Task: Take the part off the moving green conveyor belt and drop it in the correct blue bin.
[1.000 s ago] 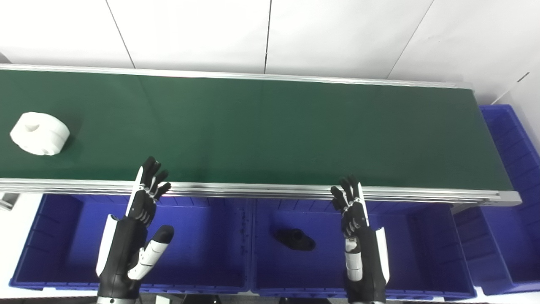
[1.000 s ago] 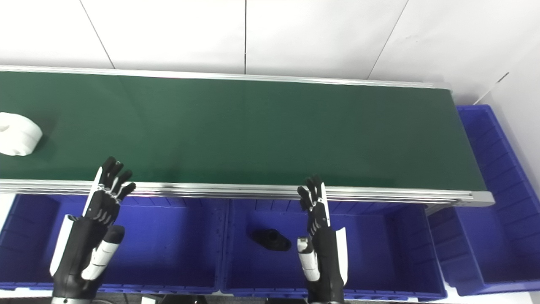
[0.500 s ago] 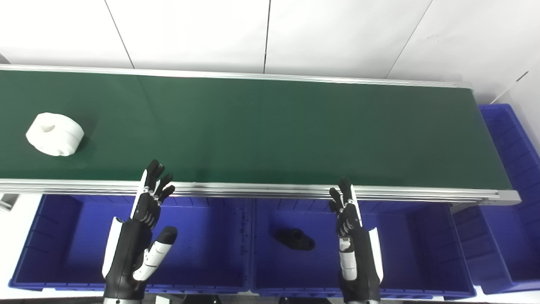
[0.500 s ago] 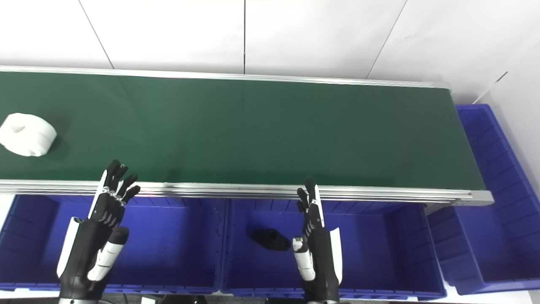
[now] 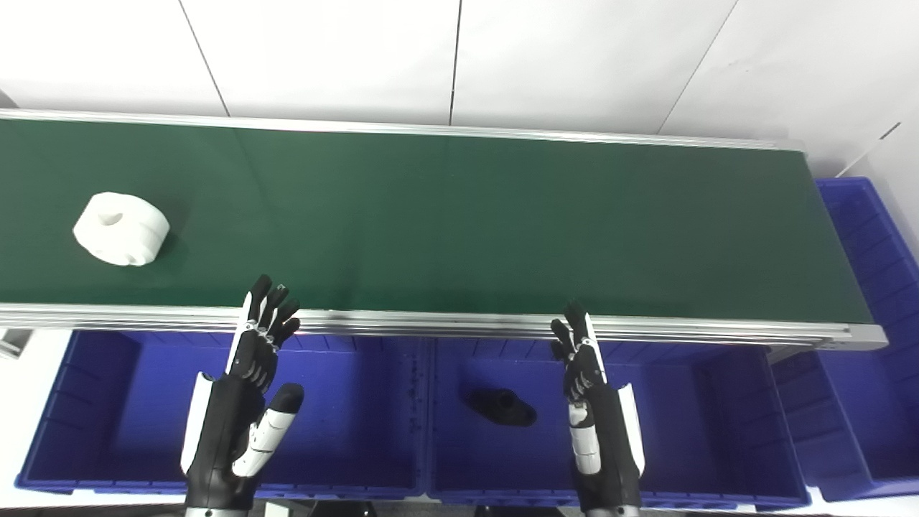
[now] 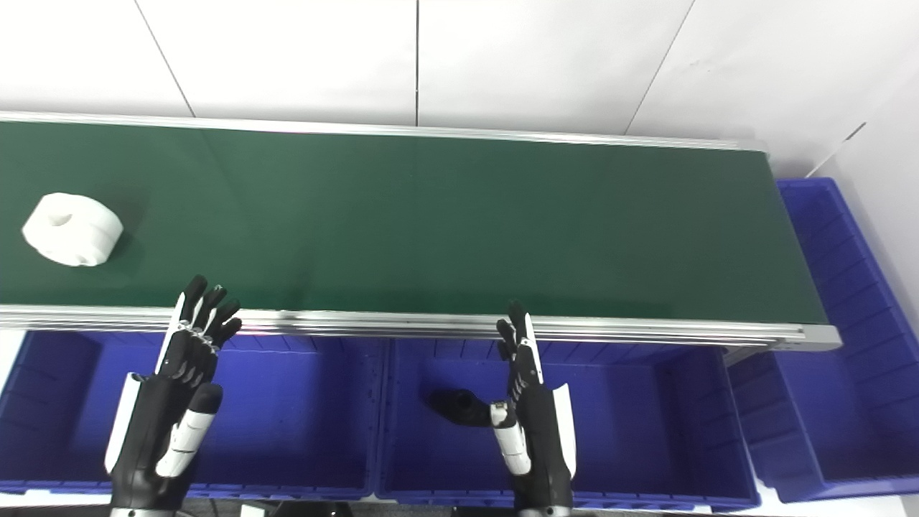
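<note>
Up-belt and to the left of the left hand's (image 5: 240, 391) spread, empty fingers (image 5: 269, 312), the white round plastic part (image 5: 120, 228) rides the green conveyor belt (image 5: 459, 215), so both hands, the right hand (image 5: 596, 416) likewise open and empty, hover ready over the blue plastic bins (image 5: 344, 424).

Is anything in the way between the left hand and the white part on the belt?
Nothing visible. The left hand is open over a bin; only the belt's metal rail and bare belt lie between it and the part.

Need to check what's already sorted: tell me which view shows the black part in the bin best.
Left eye view: the black part lies fully clear in the middle bin. In the right eye view the right hand overlaps its edge.
</note>
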Tool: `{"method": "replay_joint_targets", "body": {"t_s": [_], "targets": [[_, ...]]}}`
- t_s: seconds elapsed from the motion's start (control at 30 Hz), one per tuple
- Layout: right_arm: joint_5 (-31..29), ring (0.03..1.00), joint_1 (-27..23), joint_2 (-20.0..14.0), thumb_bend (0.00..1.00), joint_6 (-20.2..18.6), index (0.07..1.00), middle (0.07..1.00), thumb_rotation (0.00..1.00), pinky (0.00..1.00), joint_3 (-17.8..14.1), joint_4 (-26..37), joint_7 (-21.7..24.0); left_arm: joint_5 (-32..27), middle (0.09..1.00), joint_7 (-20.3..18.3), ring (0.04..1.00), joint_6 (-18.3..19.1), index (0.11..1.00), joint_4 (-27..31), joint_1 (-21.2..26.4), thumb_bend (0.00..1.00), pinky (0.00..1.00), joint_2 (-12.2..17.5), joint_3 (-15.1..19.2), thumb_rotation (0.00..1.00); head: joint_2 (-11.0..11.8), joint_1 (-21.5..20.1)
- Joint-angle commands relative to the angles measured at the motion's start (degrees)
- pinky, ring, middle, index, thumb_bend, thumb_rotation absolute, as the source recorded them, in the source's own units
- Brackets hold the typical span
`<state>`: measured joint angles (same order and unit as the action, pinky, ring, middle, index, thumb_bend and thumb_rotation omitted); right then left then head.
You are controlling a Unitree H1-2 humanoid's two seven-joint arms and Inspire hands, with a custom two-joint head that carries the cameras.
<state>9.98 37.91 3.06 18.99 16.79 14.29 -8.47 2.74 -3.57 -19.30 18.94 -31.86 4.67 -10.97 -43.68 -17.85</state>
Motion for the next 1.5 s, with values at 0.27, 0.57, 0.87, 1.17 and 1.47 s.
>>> {"method": "replay_joint_targets", "body": {"t_s": [0.27,0.57,0.87,1.17,1.47], "targets": [[-2.7,0.995,0.6,-1.6,0.79,4.4,1.000,1.000,1.00,1.00,-1.1,-0.9,1.9,4.7,0.947,1.5,0.881,-3.8,1.000,-1.9,-0.8,0.78,0.81,-2.5,-0.4,0.81,5.1,8.4],[-4.8,1.000,-0.9,-3.0,0.84,7.8,1.000,1.000,1.00,1.00,-3.5,-7.5,2.2,5.7,0.922,3.3,0.867,-7.6,0.978,-9.4,0.5,0.79,0.77,-4.0,-1.9,0.79,12.6,15.3],[-8.0,1.000,-2.6,-3.8,0.86,7.8,1.000,1.000,1.00,1.00,-5.3,-8.8,3.7,6.3,0.895,5.6,0.849,-7.6,0.916,-11.0,2.2,0.79,0.72,-4.3,-4.8,0.75,13.0,19.3],[-10.5,1.000,-3.0,-4.3,0.85,7.9,1.000,1.000,1.00,1.00,-6.9,-7.9,6.1,7.2,0.894,6.1,0.841,-7.6,0.896,-10.1,2.5,0.80,0.70,-4.6,-6.0,0.72,10.2,21.5],[-9.8,1.000,-2.2,-4.1,0.85,7.5,1.000,1.000,1.00,1.00,-7.7,-6.2,6.8,6.3,0.842,5.0,0.791,-7.6,0.893,-3.3,1.5,0.88,0.66,-2.8,-6.6,0.53,6.7,22.5]]}}
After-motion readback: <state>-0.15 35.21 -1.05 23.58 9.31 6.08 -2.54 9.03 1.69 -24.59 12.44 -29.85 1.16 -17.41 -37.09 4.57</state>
